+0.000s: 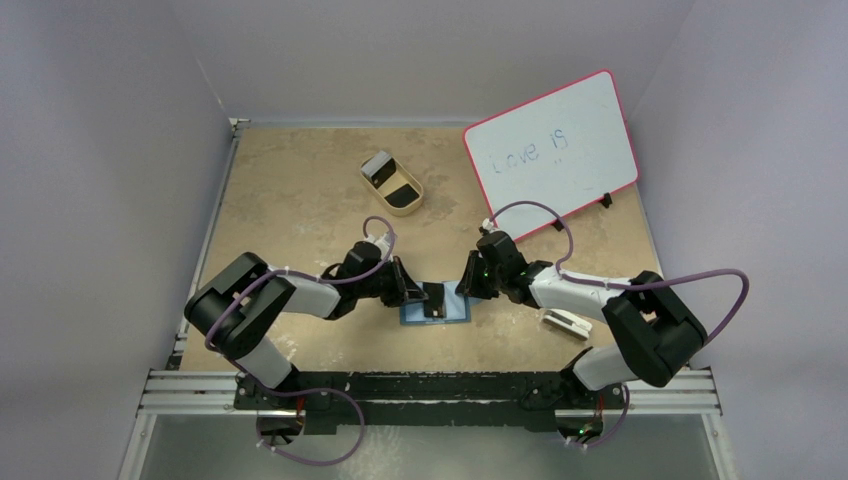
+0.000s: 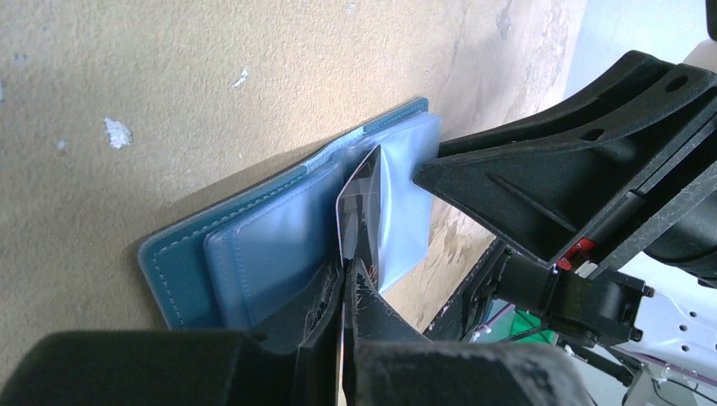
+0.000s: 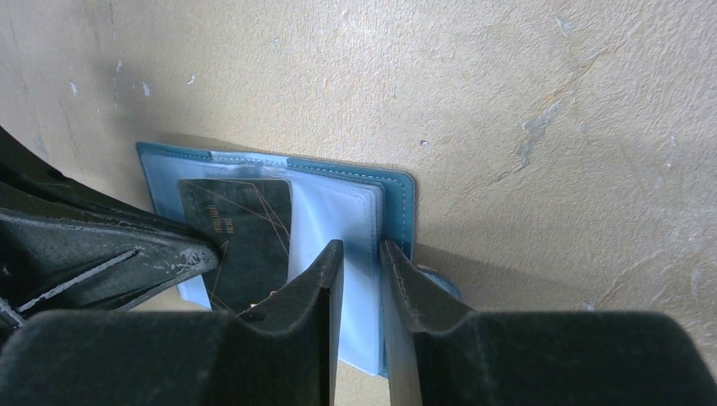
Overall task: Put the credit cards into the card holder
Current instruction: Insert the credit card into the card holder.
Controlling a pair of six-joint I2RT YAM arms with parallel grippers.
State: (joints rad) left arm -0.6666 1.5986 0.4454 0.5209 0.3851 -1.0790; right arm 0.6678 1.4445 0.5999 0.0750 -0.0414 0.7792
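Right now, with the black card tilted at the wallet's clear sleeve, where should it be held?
Hold the black card by its free left edge, pinched across both faces from the left arm's side, as the left fingers do; its other edge points into the card holder's sleeve.

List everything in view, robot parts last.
card holder: one, teal-blue, lying open at table centre.
black card: one, over the card holder's sleeves, held in the left jaws.
tray: one, tan, far centre.
tray cards: two, one pale, one black, in the tray.
whiteboard: one, white with pink frame, far right.
white block: one, beside the right arm.
table: one, tan.
left arm: black and white, jaws shut on the black card.
right arm: black and white, jaws at the card holder.
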